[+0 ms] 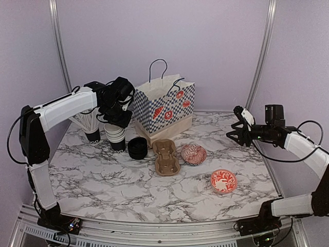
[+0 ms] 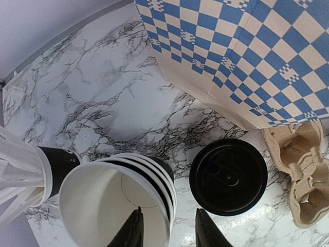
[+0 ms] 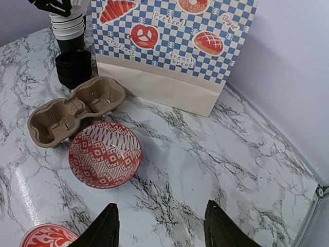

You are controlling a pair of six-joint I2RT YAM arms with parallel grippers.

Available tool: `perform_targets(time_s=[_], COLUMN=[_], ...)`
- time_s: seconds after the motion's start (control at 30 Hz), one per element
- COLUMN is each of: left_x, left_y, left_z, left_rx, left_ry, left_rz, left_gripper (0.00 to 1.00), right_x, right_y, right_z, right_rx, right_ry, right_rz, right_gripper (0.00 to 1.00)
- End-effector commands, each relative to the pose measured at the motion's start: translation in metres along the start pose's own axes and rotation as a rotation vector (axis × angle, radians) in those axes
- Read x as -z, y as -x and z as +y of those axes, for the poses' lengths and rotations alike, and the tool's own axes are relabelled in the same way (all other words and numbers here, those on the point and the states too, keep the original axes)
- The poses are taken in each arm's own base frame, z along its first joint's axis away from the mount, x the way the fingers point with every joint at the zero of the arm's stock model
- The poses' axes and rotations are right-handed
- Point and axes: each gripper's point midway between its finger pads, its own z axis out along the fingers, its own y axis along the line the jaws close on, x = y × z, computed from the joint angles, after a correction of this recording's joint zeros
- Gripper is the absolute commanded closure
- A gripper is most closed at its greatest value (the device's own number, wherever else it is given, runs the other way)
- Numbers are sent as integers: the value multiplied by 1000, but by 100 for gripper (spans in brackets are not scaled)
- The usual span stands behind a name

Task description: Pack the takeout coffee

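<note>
A stack of black paper cups [image 1: 116, 135] with white insides [image 2: 105, 203] stands left of the bag. A stack of black lids [image 1: 138, 147] sits just to its right and also shows in the left wrist view [image 2: 227, 176]. My left gripper [image 1: 117, 117] hangs over the top cup. It is open [image 2: 169, 234], with one finger inside the cup and the other outside, astride the right rim. My right gripper [image 1: 237, 131] is open and empty [image 3: 159, 231], held above the bare marble at the right. The cups [image 3: 69, 28] and lids [image 3: 74, 67] lie far from it.
A blue-checked paper bag [image 1: 164, 108] stands open at the back. A brown two-cup carrier [image 1: 165, 156] lies in front of it. Two red-patterned bowls [image 1: 194, 154] [image 1: 223, 180] sit to the right. A black cup of white wrapped straws [image 1: 91, 128] stands left of the cup stack.
</note>
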Motion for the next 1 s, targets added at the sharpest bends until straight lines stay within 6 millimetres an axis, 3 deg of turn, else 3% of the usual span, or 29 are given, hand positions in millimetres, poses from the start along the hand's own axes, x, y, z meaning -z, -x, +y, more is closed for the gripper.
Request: perform_targets(time_s=[0.0,0.2,0.27,0.37,0.6,0.8,0.87,0.97], left_x=[4,0,-7,-9,-3,28,39,36], left_y=[-2,-10,-15,-16,-12,0,7,3], left_z=[7,10,8,7,8,12,24,45], left_rx=[3,-1,-10,-3,-6,-4,-17,-80], left_ry=[32,54,50,45,44,33,92,229], left_rz=[18,52,79,85,77,23,-10,29], left_gripper=[61,67,72,88,99,100,100,100], right_x=[-3,-4,-4,-4,-3,-2,-3,-3], right_y=[1,0,-1,-1,0,0,0,0], right_z=[2,2,1,1,1,2,3,3], right_rx=[18,20,17,18,21,20,22,19], right_ry=[15,16,16,12,9,12,15,20], right_rz=[-2,2,4,6,4,2,0,0], right_gripper=[45,45,45,45,46,46,46,46])
